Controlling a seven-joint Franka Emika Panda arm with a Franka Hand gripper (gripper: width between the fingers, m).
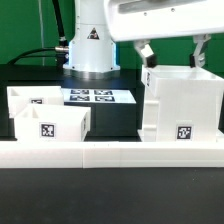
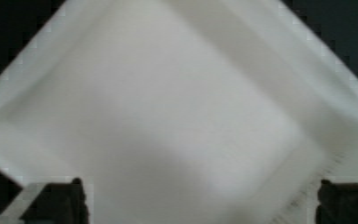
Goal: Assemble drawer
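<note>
Fingers point(image 1: 147, 49) are seen spread wide, nothing pinched, at upper right of frame, just above the housing point(image 1: 180, 105) on the counter point(image 1: 118, 122). Trays point(image 1: 40, 115) are noted at left. Risk judged: the housing could be tipped by an off-centre closure.

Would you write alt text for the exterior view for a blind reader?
An open end effector hangs above a large white box on the exterior view's right; two small trays sit on the exterior view's left, behind a long rail.
</note>
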